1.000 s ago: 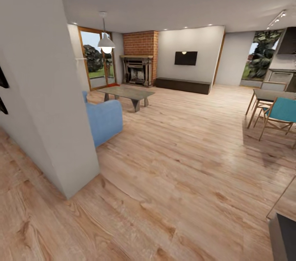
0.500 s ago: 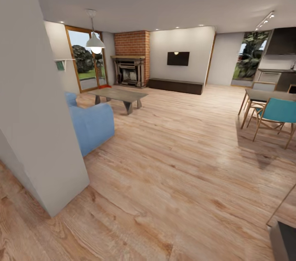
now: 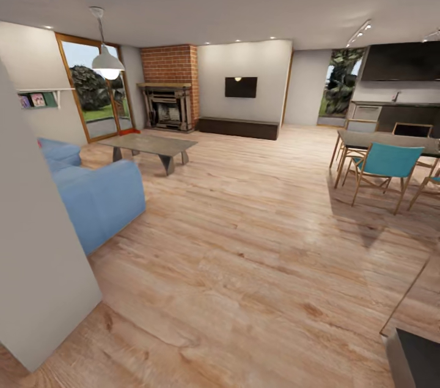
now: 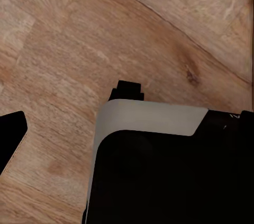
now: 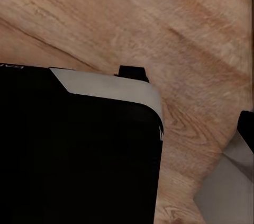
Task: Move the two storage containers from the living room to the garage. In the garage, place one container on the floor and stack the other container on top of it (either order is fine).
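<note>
From the head, the living room [image 3: 244, 223] lies open ahead, with a blue sofa [image 3: 98, 198] at the left, a coffee table [image 3: 150, 145] beyond it and a brick fireplace [image 3: 168, 98] on the far wall. An orange-red sliver [image 3: 129, 131] sits low on the floor between the glass door [image 3: 91, 91] and the fireplace, too small to tell its long axis or facing. The left wrist view looks down on a black, grey-trimmed robot body [image 4: 159, 171] over wood planks [image 4: 79, 33], as does the right wrist view [image 5: 79, 155]; I cannot tell whether either gripper's fingers are apart or together.

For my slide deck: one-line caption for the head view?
Living room ahead: blue sofa, coffee table, brick fireplace, dining chairs at right.
</note>
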